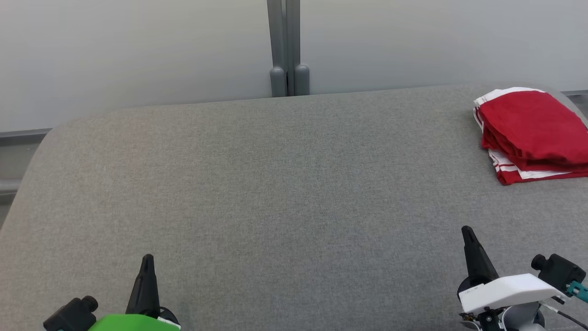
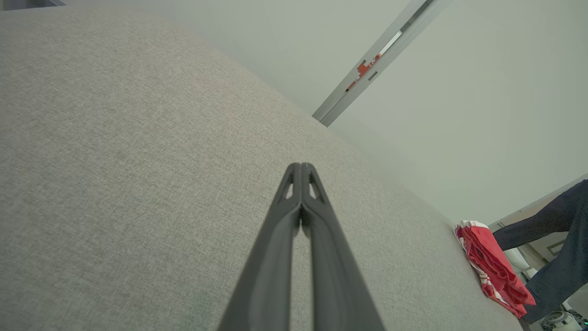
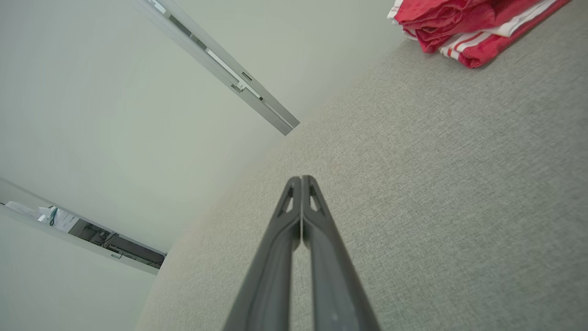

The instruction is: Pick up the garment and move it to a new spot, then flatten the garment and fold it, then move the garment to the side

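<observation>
Both grippers are closed as I view them from my station. On the left gripper (image 1: 147, 259) the fingers are pressed together with nothing between them, low at the near left over the grey fabric surface (image 1: 275, 184). On the right gripper (image 1: 467, 231) the fingers also meet, empty, at the near right. The red garment (image 1: 533, 131), white-striped, lies folded in a compact stack at the surface's far right edge, well apart from both grippers. I see a person in dark clothing (image 2: 546, 220) just beyond it.
</observation>
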